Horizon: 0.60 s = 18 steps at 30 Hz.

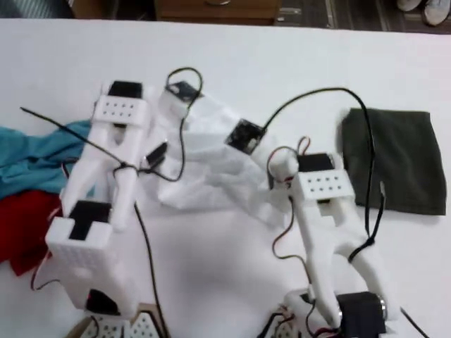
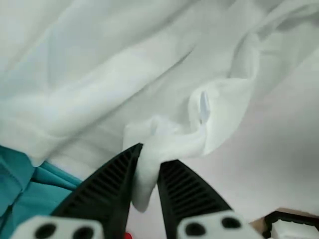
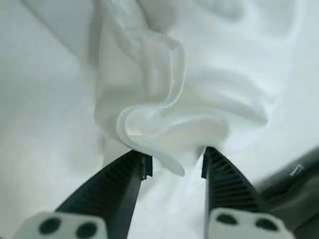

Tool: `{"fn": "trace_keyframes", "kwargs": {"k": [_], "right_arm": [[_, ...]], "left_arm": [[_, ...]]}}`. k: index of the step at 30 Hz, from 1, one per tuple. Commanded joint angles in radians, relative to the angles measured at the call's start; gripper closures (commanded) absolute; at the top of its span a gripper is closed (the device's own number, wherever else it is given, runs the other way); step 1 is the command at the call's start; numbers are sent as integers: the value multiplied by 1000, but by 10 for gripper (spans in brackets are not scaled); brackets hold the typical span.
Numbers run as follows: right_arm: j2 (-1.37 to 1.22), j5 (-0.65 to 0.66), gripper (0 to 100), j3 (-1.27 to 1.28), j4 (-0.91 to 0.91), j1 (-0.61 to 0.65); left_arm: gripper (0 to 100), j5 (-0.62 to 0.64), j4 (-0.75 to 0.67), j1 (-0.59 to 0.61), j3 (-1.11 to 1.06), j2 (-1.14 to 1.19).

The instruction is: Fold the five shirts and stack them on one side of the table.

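Across the middle of the white counter [image 1: 282, 49] lies a crumpled white fabric shirt [image 1: 211, 169], bunched in loose folds between the 2 white arms. The left gripper [image 2: 148, 153] sits at one edge of this shirt. Its black ribbed fingers [image 2: 107, 184] are pinched together on a small tuft of the white cloth, which bulges out above the tips and hangs down between them. Just beside that grip, a rumpled teal fabric shirt [image 2: 20, 189] shows under the white one. From the high view the teal cloth spreads over the counter's left side, partly beneath the left arm [image 1: 106, 176]. It touches a rumpled red fabric shirt [image 1: 25, 225] that lies nearer the arm bases.

The right gripper [image 3: 174, 158] is at the other side of the white shirt. Its black fingers [image 3: 224, 184] stand apart, straddling a wavy, doubled fold whose lower edge dips between the tips; neither finger visibly presses the cloth. On the counter's right side, beyond the right arm [image 1: 324, 211] and apart from the white shirt, a dark green shirt folded into a flat rectangle [image 1: 405, 165] lies by itself, with a black cable crossing its near edge.
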State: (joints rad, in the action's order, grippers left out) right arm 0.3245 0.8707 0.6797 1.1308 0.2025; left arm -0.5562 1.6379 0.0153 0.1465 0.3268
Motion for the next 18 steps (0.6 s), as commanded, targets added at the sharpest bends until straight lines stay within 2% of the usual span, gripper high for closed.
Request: {"fn": "trace_keyframes", "kwargs": {"k": [1,6,10,18], "right_arm": [[1,-8,828,2,-10,-18],[1,-6,846,41,-12,-39],[7,-6,989,54,-12,-39],[45,-6,978,-46,-2,-71]], "left_arm": [[979,-3,0,-5,53,-71],[979,-5,14,-5,88,-71],[979,0,23,-5,116,-71],[979,-5,77,-5,125,-71]]}}
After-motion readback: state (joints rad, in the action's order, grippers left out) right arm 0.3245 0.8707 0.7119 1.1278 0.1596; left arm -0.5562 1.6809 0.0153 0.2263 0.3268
